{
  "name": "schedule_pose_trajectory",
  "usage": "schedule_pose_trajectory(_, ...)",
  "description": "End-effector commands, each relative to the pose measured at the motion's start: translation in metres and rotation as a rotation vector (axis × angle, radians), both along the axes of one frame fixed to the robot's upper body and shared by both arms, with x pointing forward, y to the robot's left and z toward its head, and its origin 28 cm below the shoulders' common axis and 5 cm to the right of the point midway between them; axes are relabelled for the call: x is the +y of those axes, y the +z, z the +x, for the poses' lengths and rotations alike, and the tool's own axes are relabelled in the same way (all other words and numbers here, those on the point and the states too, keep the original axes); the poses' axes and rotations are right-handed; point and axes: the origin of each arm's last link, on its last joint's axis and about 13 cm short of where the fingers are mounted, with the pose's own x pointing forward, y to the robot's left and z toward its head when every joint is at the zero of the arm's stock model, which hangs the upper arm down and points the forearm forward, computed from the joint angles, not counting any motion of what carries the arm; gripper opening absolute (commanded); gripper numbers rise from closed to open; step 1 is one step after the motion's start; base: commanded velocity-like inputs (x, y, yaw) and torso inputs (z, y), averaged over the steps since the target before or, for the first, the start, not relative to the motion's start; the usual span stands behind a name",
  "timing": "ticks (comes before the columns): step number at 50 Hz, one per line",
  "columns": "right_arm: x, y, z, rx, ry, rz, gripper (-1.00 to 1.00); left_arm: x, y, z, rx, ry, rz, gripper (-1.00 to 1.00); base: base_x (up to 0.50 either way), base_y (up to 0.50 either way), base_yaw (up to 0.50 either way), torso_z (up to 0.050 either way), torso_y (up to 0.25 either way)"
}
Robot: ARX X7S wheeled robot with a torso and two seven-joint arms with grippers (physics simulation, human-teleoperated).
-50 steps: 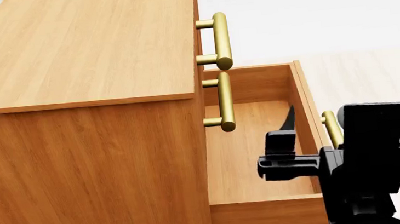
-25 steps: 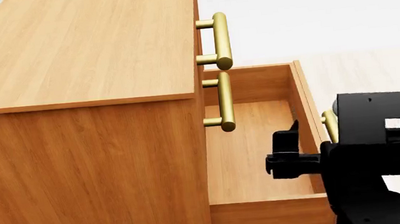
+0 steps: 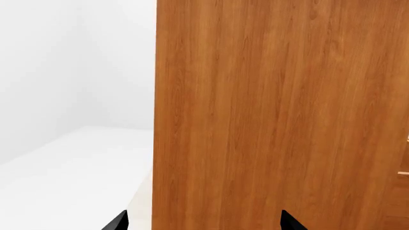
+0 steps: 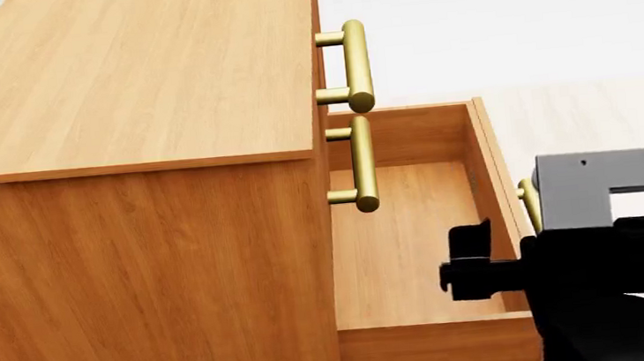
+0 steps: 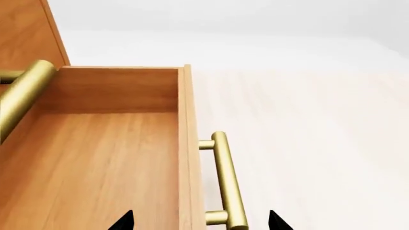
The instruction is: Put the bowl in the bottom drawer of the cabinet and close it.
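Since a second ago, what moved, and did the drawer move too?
Only the right gripper moved: it moved down over the bottom drawer's front, its wrist turning. It grabbed nothing; its tips sit either side of the drawer's front and handle. The drawer stayed pulled out, the cabinet unchanged. No bowl shows.

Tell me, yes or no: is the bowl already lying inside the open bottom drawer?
No. In the right wrist view the bottom drawer stands pulled out and shows only its bare wooden floor.
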Motion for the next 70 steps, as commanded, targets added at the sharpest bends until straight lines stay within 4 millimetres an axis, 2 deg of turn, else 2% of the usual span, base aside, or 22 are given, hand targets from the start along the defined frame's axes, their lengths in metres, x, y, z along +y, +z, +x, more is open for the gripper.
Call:
schedule_pose_trajectory(1, -0.005, -0.009, 0.005, 0.056, 0.000, -0.015, 1.00, 0.000, -0.001, 0.000, 0.000, 0.001, -0.003, 1.00, 0.00, 0.00, 0.00, 0.000, 0.000)
schedule_pose_trajectory(26, -0.008, -0.019, 0.009, 0.137, 0.018, 0.006, 1.00, 0.000, 0.001, 0.001, 0.001, 0.001, -0.004, 1.00, 0.00, 0.00, 0.00, 0.000, 0.000)
schedule_pose_trajectory(32, -0.010, -0.017, 0.012, 0.128, 0.002, 0.025, 1.00, 0.000, 0.001, 0.001, 0.001, 0.001, -0.004, 1.00, 0.00, 0.00, 0.00, 0.000, 0.000)
schedule_pose_trajectory(45, -0.017, -0.026, 0.019, 0.156, -0.052, 0.012, 1.00, 0.000, 0.000, 0.000, 0.001, 0.002, -0.005, 1.00, 0.00, 0.00, 0.00, 0.000, 0.000)
schedule_pose_trajectory(70, -0.030, -0.032, 0.019, 0.148, -0.148, -0.009, 1.00, 0.000, 0.000, 0.000, 0.001, 0.001, -0.002, 1.00, 0.00, 0.00, 0.00, 0.000, 0.000)
